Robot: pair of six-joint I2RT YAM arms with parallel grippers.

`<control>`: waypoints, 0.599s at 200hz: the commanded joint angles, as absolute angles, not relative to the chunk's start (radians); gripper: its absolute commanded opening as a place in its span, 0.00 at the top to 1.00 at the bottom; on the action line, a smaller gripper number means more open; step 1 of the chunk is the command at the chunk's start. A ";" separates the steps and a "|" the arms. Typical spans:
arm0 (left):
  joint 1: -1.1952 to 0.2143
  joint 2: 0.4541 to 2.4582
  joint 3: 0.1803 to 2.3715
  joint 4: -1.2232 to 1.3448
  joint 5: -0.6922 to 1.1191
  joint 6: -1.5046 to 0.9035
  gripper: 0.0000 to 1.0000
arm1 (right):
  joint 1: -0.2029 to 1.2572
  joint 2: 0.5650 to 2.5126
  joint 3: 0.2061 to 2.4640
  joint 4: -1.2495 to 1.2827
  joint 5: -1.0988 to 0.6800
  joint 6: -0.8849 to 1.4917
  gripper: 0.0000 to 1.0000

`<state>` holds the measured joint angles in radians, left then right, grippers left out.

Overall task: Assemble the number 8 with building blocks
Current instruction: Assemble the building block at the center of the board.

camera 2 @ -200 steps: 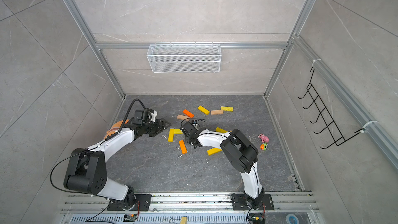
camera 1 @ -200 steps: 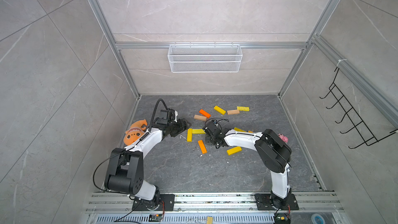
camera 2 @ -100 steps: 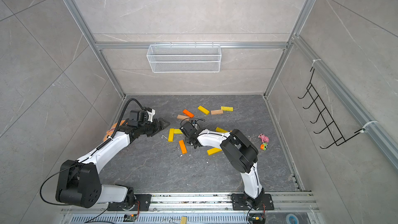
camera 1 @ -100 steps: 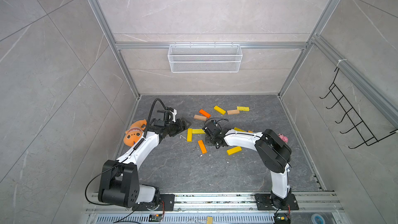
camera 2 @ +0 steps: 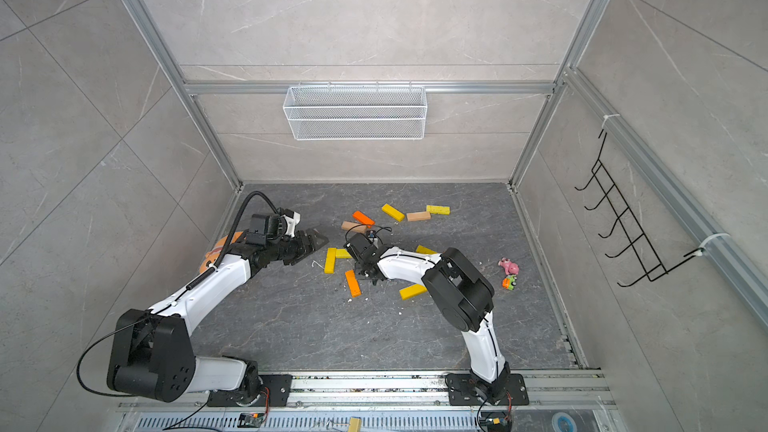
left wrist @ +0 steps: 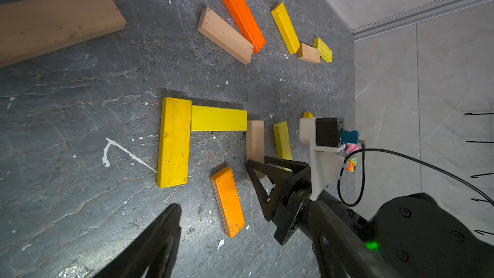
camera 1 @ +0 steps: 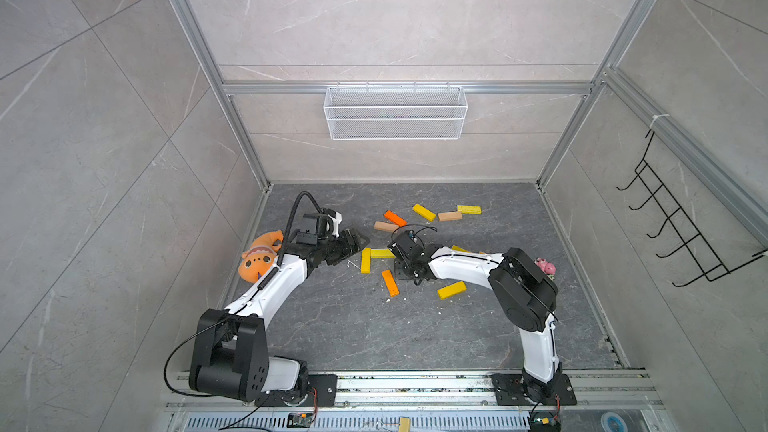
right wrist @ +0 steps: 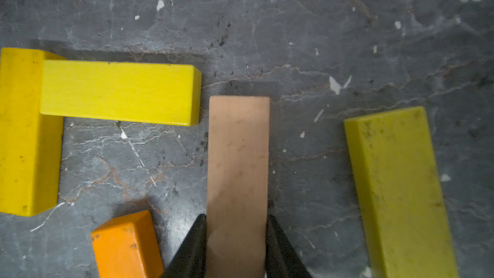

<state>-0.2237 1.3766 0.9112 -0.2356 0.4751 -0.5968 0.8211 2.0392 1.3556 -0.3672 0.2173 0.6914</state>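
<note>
By the yellow bar (right wrist: 117,93), right gripper (right wrist: 235,216) pinches the tan block (right wrist: 238,151): butt it square before release; left gripper (camera 1: 353,245) hangs wide.

In the right wrist view the frame edge cuts off the gripped end of the tan block (right wrist: 238,156) between the fingers of the right gripper (right wrist: 236,217), and most of the orange block (right wrist: 125,244) beside it. In both top views the right wrist covers this tan block, and the left arm hides part of the orange plush toy (camera 1: 259,257). In the left wrist view a second tan block (left wrist: 53,20) runs out of the frame.
</note>
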 commanded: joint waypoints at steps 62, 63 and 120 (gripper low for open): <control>-0.219 1.347 0.914 -0.230 0.497 -0.570 0.22 | 0.829 2.092 1.415 -0.408 0.221 0.692 0.65; -0.219 1.347 0.914 -0.230 0.497 -0.569 0.22 | 0.829 2.092 1.415 -0.408 0.221 0.692 0.65; -0.218 1.343 0.913 -0.234 0.498 -0.569 0.22 | 0.830 2.112 1.435 -0.415 0.224 0.699 0.65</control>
